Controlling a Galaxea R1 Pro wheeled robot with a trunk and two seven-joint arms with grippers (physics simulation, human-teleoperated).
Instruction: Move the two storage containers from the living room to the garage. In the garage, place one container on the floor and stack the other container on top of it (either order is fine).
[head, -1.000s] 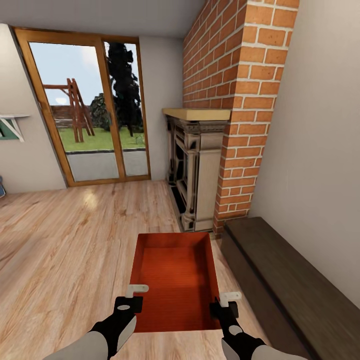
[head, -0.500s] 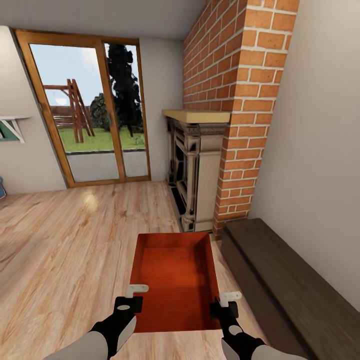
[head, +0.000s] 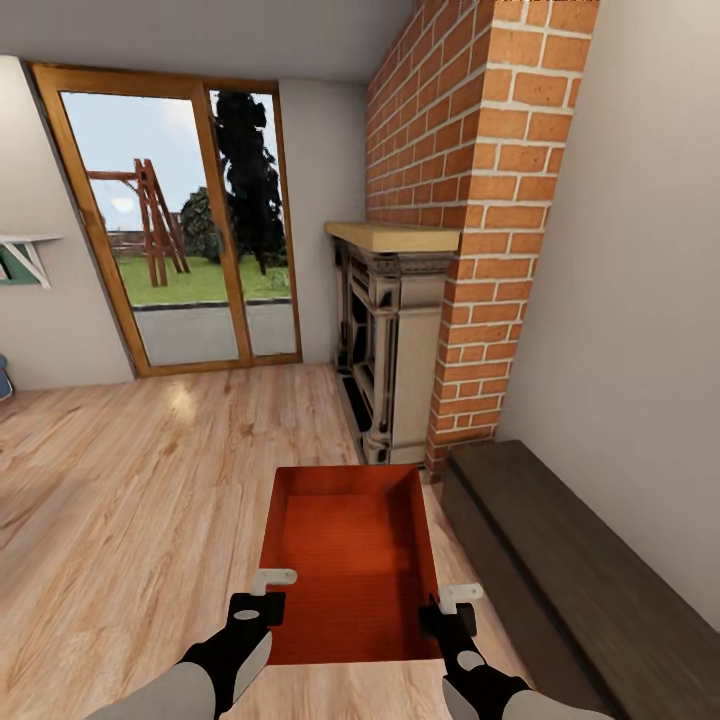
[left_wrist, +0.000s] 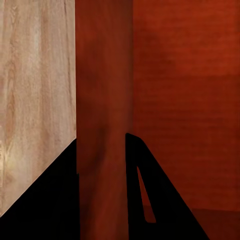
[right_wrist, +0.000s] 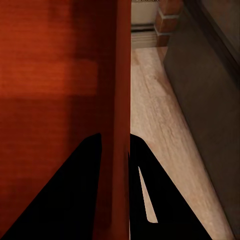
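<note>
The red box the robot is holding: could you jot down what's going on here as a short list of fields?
room: living room with pale wood floor
box: one orange-red open-top box, empty inside
left gripper: fingers astride the box's left wall, as the left wrist view shows
right gripper: fingers astride the box's right wall
ahead: brick fireplace
to the right: dark wooden bench along the wall
far left: glass door to a garden

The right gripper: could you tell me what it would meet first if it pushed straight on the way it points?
The right gripper already straddles the storage container's side wall, so probably that wall.
</note>
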